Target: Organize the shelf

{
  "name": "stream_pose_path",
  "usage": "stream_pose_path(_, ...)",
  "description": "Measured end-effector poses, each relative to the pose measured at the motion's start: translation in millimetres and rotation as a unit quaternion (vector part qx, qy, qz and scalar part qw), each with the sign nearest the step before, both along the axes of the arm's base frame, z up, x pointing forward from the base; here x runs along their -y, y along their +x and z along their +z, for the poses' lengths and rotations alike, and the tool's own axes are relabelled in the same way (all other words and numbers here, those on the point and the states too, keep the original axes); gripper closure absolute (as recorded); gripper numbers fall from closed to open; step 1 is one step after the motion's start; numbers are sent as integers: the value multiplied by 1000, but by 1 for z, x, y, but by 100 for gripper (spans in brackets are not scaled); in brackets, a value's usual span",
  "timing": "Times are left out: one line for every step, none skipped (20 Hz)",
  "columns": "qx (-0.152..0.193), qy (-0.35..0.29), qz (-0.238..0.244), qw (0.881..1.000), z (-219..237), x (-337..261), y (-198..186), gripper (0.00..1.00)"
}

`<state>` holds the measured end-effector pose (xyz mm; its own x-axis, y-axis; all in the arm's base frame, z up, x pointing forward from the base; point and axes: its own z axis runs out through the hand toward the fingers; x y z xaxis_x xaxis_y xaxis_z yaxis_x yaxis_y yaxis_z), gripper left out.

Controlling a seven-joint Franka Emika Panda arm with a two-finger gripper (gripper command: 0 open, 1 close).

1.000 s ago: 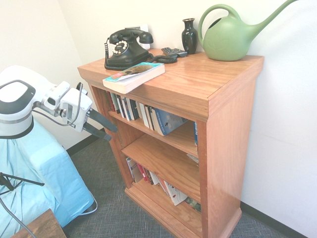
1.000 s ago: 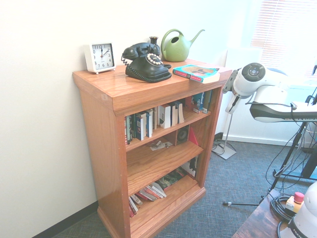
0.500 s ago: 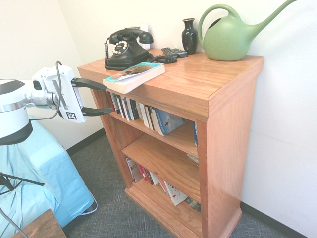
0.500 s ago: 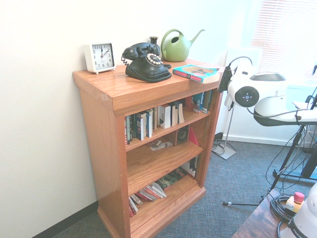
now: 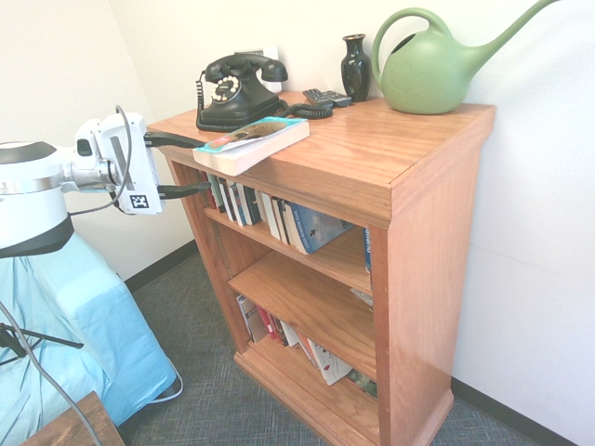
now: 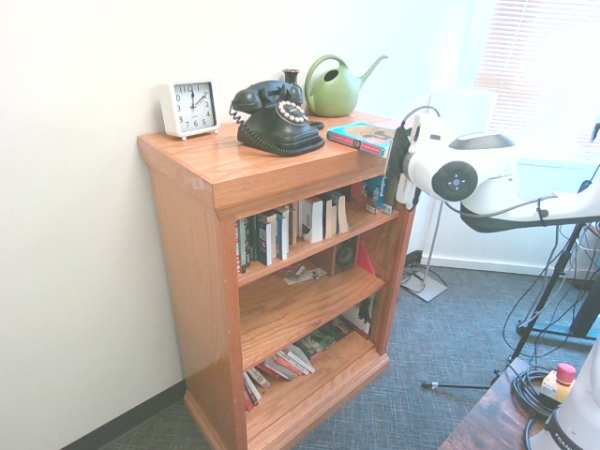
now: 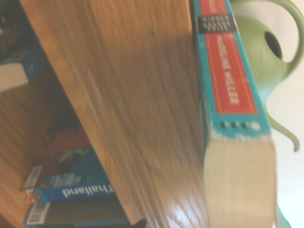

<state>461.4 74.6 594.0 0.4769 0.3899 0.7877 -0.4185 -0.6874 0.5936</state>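
The shelf (image 5: 428, 279) is a reddish-brown bookcase with a wide overhanging top and three tiers, also seen from the other side (image 6: 197, 309). A teal-covered book (image 5: 251, 141) lies flat at the top's front corner, slightly over the edge, and shows as well in the second exterior view (image 6: 370, 138). My gripper (image 5: 203, 165) is level and open at that corner. One finger is at the height of the book's end, the other under the overhang. In the wrist view the book's teal and red spine (image 7: 232, 95) runs beside the top's wooden edge (image 7: 133, 118).
On top stand a black rotary phone (image 5: 237, 88), a dark vase (image 5: 355, 65), a green watering can (image 5: 432, 70), a remote (image 5: 327, 96) and a white clock (image 6: 189, 108). Books lean on the upper tier (image 5: 279, 214) and lie on the bottom tier (image 5: 288, 339). A blue-draped object (image 5: 84, 325) stands beside the arm.
My gripper rose from below the top's level, turned so its fingers point at the shelf, and moved in until they straddle the front corner by the book.
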Motion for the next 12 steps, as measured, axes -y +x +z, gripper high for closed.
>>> stream_pose_path(-3, 1, 4, 1000, 1, 1, 6, 0)
stream_pose_path(-4, 2, 6, 1000, 3, 1, 12, 0)
stream_pose_path(-5, 3, 8, 1000, 2, 1, 16, 0)
stream_pose_path(-6, 3, 8, 1000, 3, 1, 20, 0)
stream_pose_path(-6, 2, 7, 1000, 2, 2, 25, 0)
stream_pose_path(-6, 3, 5, 1000, 3, 3, 30, 0)
stream_pose_path(-7, 2, 4, 1000, 3, 4, 35, 0)
stream_pose_path(-7, 2, 4, 1000, 4, 4, 40, 100)
stream_pose_path(-8, 1, 4, 1000, 4, 3, 44, 100)
stream_pose_path(-8, 0, 5, 1000, 5, 3, 46, 100)
stream_pose_path(-9, 0, 5, 1000, 5, 2, 48, 100)
stream_pose_path(-9, 0, 6, 1000, 4, 2, 48, 100)
